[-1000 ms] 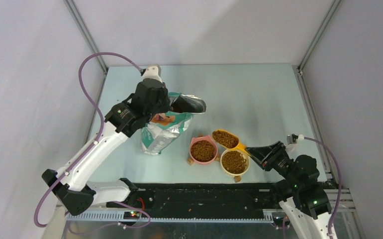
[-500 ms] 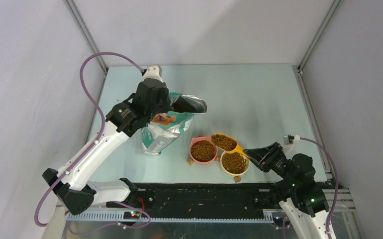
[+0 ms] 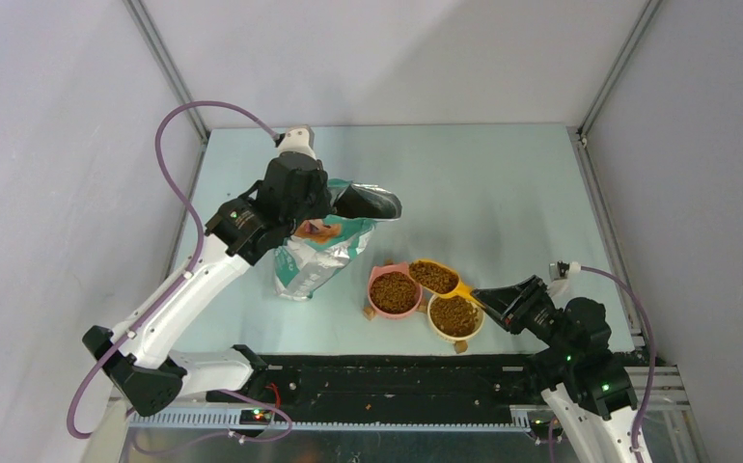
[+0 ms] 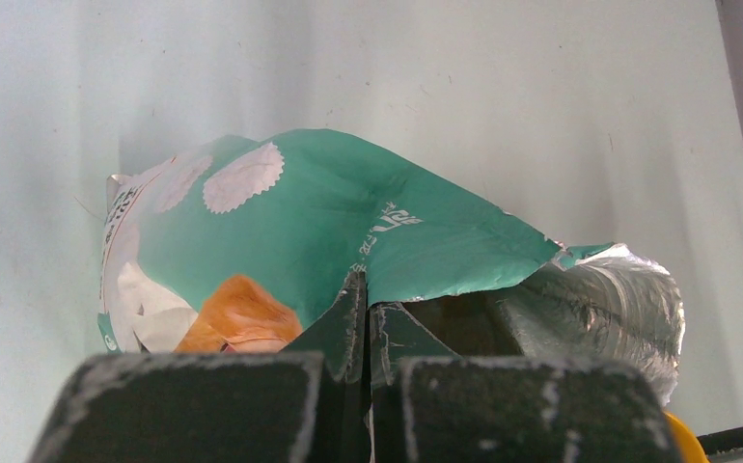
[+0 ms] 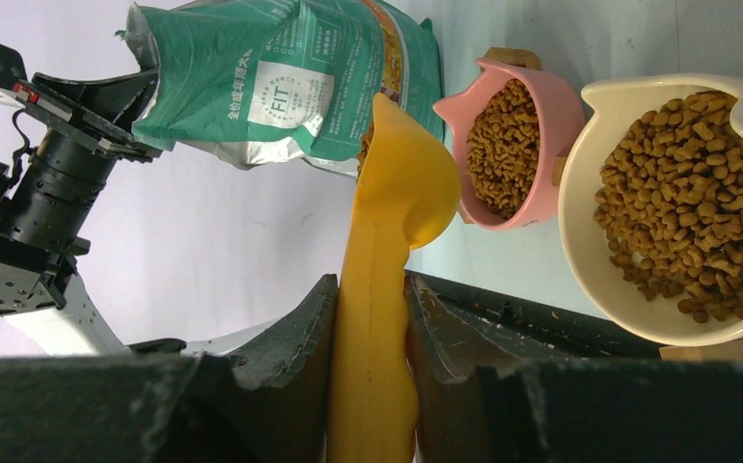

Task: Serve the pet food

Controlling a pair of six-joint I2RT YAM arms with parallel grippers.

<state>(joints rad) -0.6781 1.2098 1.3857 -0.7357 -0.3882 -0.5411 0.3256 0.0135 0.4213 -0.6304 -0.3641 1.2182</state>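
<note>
The bag (image 5: 281, 87) is teal-green and white, with white scalloped circles, an orange patch and silver lining. The pet food (image 5: 681, 207) is brown. There are a pink bowl (image 5: 459, 116), a cream bowl (image 5: 580, 203) and an orange-yellow scoop (image 5: 401, 183).

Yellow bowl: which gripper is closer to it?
Right. The right gripper sits just right of the yellow bowl, shut on the orange scoop by its handle. The left gripper is farther off, behind and left of it, shut on the pet food bag at its rim.

Crinkled glossy foil bag (image 4: 348, 222), smooth plastic scoop (image 5: 397, 183), matt dry kibble (image 5: 696, 212).
</note>
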